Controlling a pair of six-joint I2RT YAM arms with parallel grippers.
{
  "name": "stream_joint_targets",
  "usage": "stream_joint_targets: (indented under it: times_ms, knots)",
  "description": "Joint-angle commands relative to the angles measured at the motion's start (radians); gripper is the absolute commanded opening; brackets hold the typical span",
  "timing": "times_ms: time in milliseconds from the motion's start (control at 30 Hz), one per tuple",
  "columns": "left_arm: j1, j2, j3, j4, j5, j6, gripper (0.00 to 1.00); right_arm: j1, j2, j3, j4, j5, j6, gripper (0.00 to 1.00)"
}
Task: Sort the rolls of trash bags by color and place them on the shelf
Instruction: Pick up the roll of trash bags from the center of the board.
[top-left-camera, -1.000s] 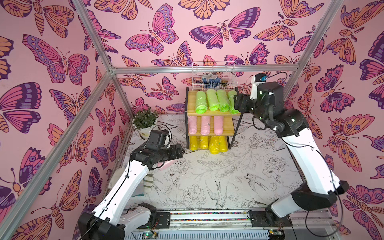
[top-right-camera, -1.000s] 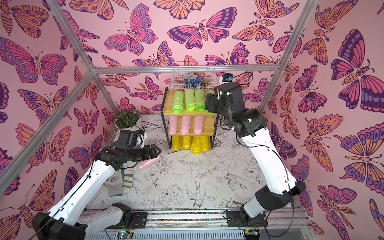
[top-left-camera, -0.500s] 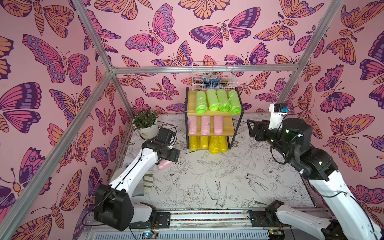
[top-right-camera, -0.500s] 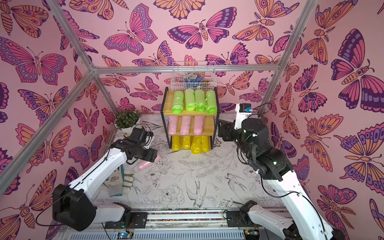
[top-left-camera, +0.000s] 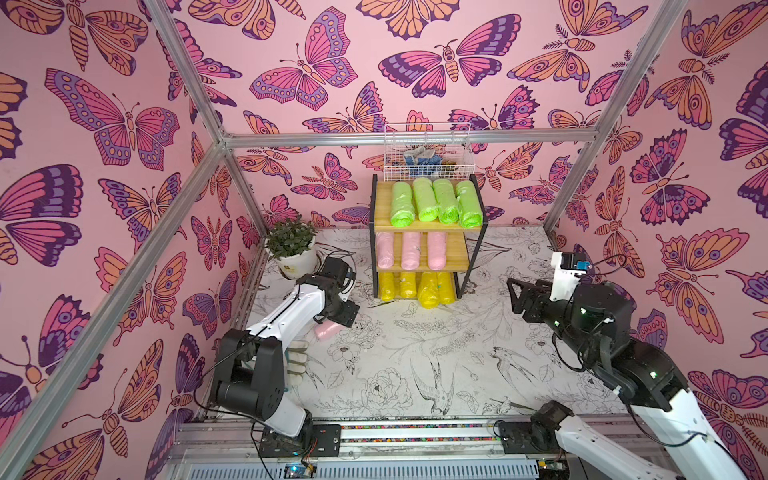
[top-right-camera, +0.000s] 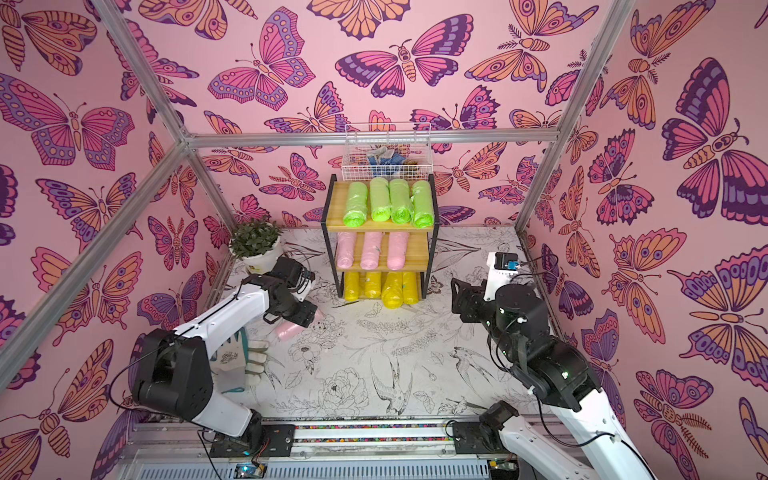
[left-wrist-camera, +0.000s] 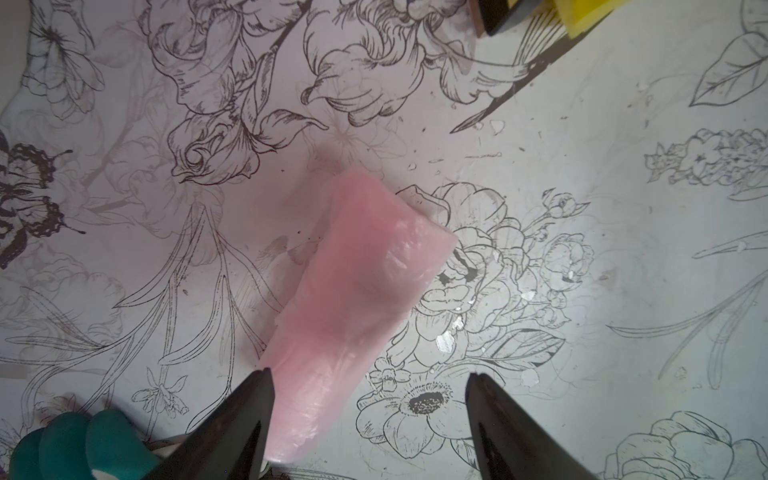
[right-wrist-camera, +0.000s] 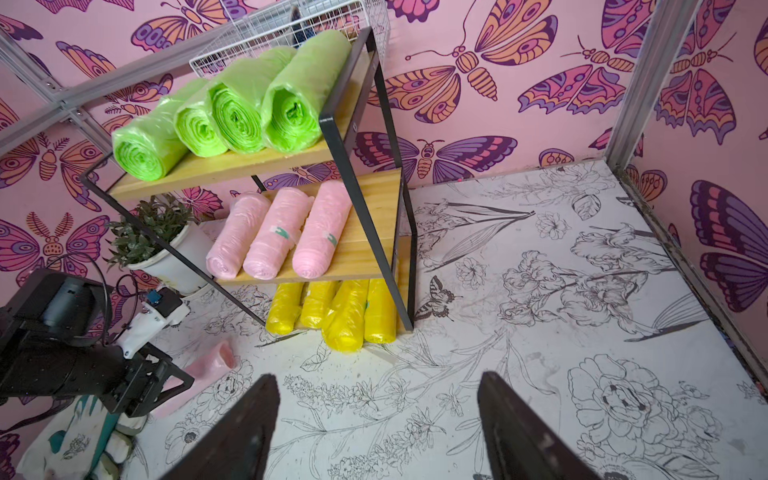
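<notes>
**4th pink roll lies on the table between spread left jaws**

The loose pink roll (left-wrist-camera: 357, 291), soft crinkly glossy film, lies flat on the table (left-wrist-camera: 623, 208). It slants between the jaws of the left gripper (left-wrist-camera: 369, 372), which stand wider than the roll. Its near end runs close along 1 finger (left-wrist-camera: 237, 428) and well clear of the other. A teal-and-white glove (left-wrist-camera: 83, 440) lies just outside that finger.

The right gripper (right-wrist-camera: 378, 375) has its jaws wide apart with nothing between them. Ahead of its tips stands the shelf (right-wrist-camera: 374, 224), wood boards in a thin black frame. It holds 4 green rolls (right-wrist-camera: 232, 108) on top, 3 pink rolls (right-wrist-camera: 270, 237) in the middle and 4 yellow rolls (right-wrist-camera: 340, 316) at the bottom. A white wire basket (top-left-camera: 428, 153) sits behind it and a potted plant (top-left-camera: 291, 245) beside it.

The table is white with black line-drawn flowers and birds. The walls (top-left-camera: 124, 124) are pink butterfly print.
</notes>
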Motion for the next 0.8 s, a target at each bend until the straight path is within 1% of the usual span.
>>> stream_joint_targets:
  times_ms: [0, 300, 433, 633, 767]
  knots:
    - [0.007, 0.028, -0.015, 0.009, 0.016, 0.021, 0.78, -0.002, -0.002, -0.007, -0.033, 0.012, 0.022, 0.78]
    - [0.022, 0.106, -0.016, 0.054, -0.029, 0.011, 0.85, -0.001, 0.013, -0.001, -0.061, -0.006, 0.03, 0.78]
    - [0.025, 0.136, -0.02, 0.068, -0.029, 0.0, 0.86, -0.001, -0.005, -0.02, -0.074, -0.005, 0.049, 0.78]
    - [0.028, 0.158, -0.026, 0.086, -0.03, -0.045, 0.82, -0.001, -0.024, -0.054, -0.076, -0.008, 0.075, 0.77]
    - [0.041, 0.173, -0.025, 0.091, -0.049, -0.091, 0.75, -0.002, -0.017, -0.062, -0.075, -0.014, 0.085, 0.77]
